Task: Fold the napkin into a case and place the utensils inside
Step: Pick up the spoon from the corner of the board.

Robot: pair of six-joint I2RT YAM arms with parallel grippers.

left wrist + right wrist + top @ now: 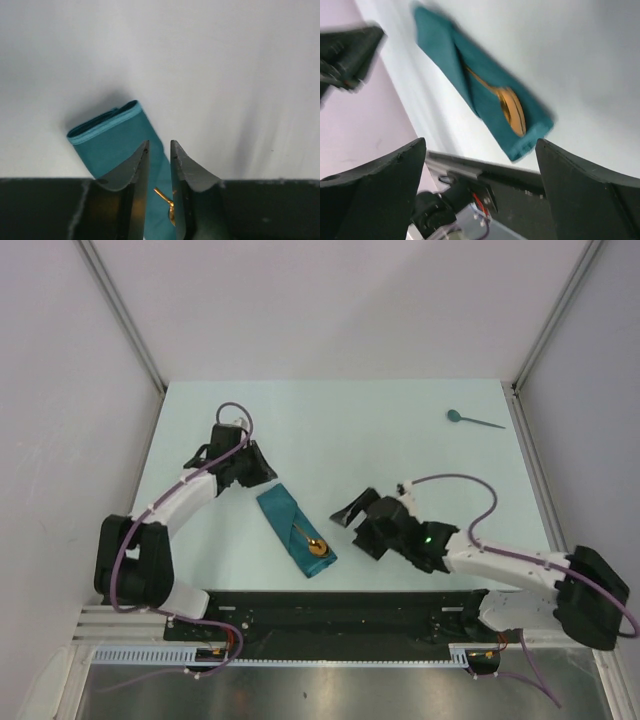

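Note:
The napkin lies folded as a narrow teal case (290,525), slanting across the near middle of the table. A gold spoon (318,547) sits in its near end, bowl showing, handle tucked under the fold (512,110). The teal spoon (468,419) lies alone at the far right. My left gripper (266,474) hovers just beyond the case's far end; its jaws (159,150) stand a narrow gap apart with nothing between them. My right gripper (355,530) is right of the case, jaws wide open (481,145) and empty. In the left wrist view the case (112,137) lies below the fingers.
White walls with metal corner posts (130,325) enclose the table on three sides. A black rail (340,605) carrying the arm bases runs along the near edge. The left arm (170,505) reaches in from the near left, the right arm (500,562) from the near right.

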